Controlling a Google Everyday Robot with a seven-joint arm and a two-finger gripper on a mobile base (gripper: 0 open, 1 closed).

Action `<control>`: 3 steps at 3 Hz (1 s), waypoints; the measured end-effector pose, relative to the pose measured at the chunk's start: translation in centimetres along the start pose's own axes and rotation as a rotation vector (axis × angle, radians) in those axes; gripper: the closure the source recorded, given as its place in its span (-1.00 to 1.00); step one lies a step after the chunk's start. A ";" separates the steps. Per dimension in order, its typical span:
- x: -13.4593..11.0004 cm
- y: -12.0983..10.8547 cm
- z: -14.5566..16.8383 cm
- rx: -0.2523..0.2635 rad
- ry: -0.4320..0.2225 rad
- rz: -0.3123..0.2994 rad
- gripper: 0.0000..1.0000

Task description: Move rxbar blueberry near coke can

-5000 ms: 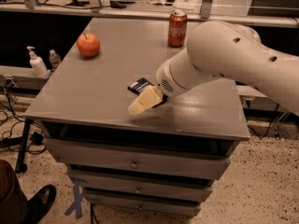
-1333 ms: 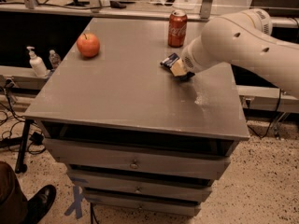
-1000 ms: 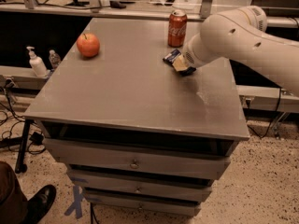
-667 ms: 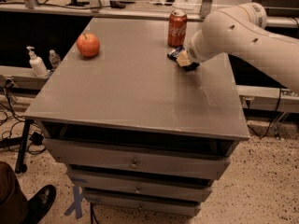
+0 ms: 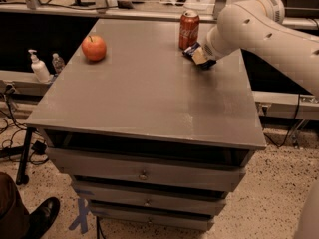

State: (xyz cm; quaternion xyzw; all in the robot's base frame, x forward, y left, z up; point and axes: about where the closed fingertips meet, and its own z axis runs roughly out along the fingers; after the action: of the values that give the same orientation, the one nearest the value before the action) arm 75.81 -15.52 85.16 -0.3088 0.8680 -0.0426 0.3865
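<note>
Camera view shows the big grey drawer cabinet (image 5: 149, 93) with the white robot arm (image 5: 259, 29) reaching in from the right, and the gripper (image 5: 200, 58) sits low over the far right part of the top. It looks pinched onto the rxbar blueberry (image 5: 190, 51), whose dark blue end pokes out on the gripper's left. The coke can (image 5: 189, 30) stands upright just behind and slightly left of the gripper, so the bar is right beside the can, maybe touching it, hard to say.

So I'd call the task nearly done: the carrying part is over. What's left is setting the bar flat on the top and letting go without bumping the can. I can't tell if the bar rests on the surface yet.

Other stuff: the apple (image 5: 93, 48) is well off to the gripper's left, nowhere near the action. A pump bottle (image 5: 39, 68) sits further left, off the cabinet. Nothing blocks the drop, only the can itself is close enough to get knocked.
</note>
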 end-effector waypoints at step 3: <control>-0.6 -0.9 0.2 0.008 -0.005 -0.003 -0.89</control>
State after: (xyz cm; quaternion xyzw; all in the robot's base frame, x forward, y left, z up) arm 76.73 -15.92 85.66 -0.3085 0.8664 -0.0460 0.3900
